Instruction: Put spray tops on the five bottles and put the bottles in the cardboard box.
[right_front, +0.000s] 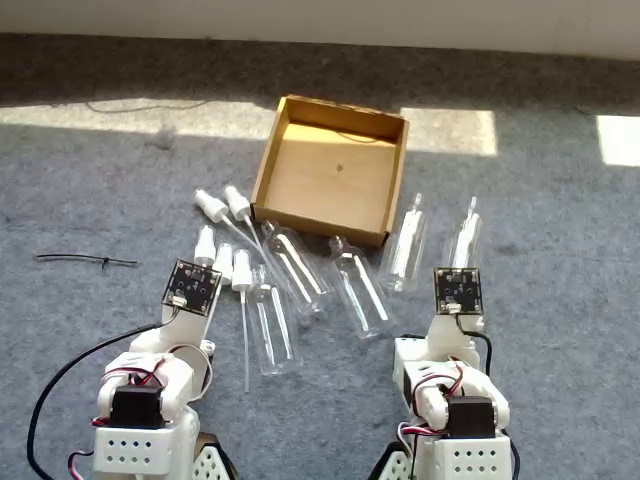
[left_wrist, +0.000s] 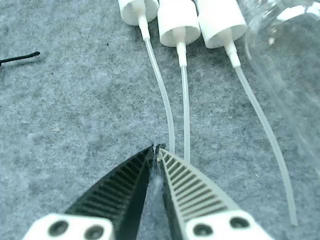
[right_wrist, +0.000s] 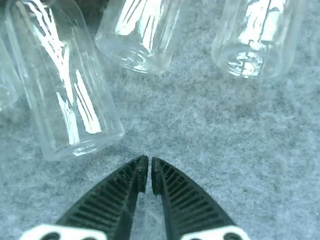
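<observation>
Several clear bottles lie uncapped on the grey carpet in front of the open cardboard box (right_front: 320, 228), among them one (right_front: 272, 320) by the left arm and one (right_front: 360, 285) in the middle. Several white spray tops (right_front: 224, 262) with long tubes lie left of the bottles. My left gripper (left_wrist: 156, 148) is shut and empty, its tips at the ends of two tubes; three spray tops (left_wrist: 178, 25) lie ahead of it, a bottle (left_wrist: 285, 60) beside them. My right gripper (right_wrist: 146, 161) is shut and empty, just short of a bottle's base (right_wrist: 65, 90); two more bottles (right_wrist: 137, 35) (right_wrist: 255, 40) lie beyond.
A black cable tie (right_front: 85, 260) lies on the carpet far left, also seen in the left wrist view (left_wrist: 17, 59). Sunlit patches cross the carpet behind the box. A black cable (right_front: 50, 390) loops beside the left arm's base.
</observation>
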